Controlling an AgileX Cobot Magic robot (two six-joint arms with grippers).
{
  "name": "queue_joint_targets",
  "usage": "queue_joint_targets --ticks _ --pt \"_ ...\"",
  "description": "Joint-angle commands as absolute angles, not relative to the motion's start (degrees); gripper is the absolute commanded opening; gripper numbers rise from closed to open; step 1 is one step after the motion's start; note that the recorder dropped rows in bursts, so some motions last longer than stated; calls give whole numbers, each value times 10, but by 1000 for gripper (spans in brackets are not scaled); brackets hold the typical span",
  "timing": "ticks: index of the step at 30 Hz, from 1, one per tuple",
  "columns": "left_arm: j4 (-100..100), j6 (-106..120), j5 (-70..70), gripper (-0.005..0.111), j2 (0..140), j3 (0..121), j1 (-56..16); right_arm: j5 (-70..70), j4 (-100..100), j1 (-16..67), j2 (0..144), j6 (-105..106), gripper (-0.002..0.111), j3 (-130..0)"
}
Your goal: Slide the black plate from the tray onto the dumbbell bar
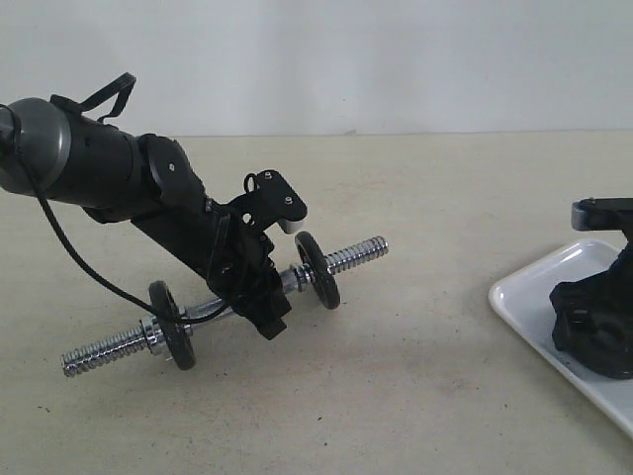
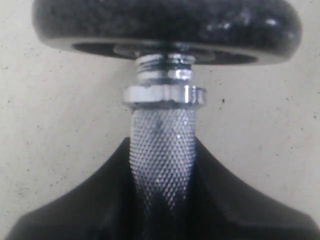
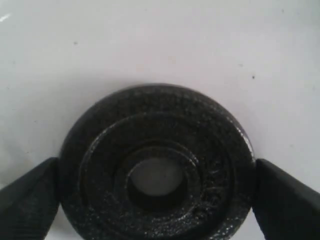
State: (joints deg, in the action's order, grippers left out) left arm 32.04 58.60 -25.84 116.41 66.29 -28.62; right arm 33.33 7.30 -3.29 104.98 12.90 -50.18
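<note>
Beige tabletop, pale wall behind. Your right claw (image 3: pixel 155 172) is closed on the black plate (image 3: pixel 157 125), one finger against each side of its rim. The plate lies flat on the white tray (image 1: pixel 534 297), hole upward. Your left claw (image 1: pixel 259 297) grips the dumbbell bar (image 1: pixel 351 255) by its middle. That bar sits well apart from the tray, and its bare threaded end, past a disc (image 1: pixel 318 269), points toward your right arm. You will likely need to tip the plate upright so the hole faces that end.

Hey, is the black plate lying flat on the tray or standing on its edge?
Lying flat: the black plate shows its full round face and centre hole, resting on the white tray.
</note>
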Motion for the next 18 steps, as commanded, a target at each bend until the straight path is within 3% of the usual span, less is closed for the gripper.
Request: queue_joint_targets --ticks 1,18 --pt "323 581 -281 4 1173 653 -287 298 95 -35 1072 157 0 -493" --pt "338 578 -283 4 1173 653 -287 309 97 -35 874 203 0 -493"
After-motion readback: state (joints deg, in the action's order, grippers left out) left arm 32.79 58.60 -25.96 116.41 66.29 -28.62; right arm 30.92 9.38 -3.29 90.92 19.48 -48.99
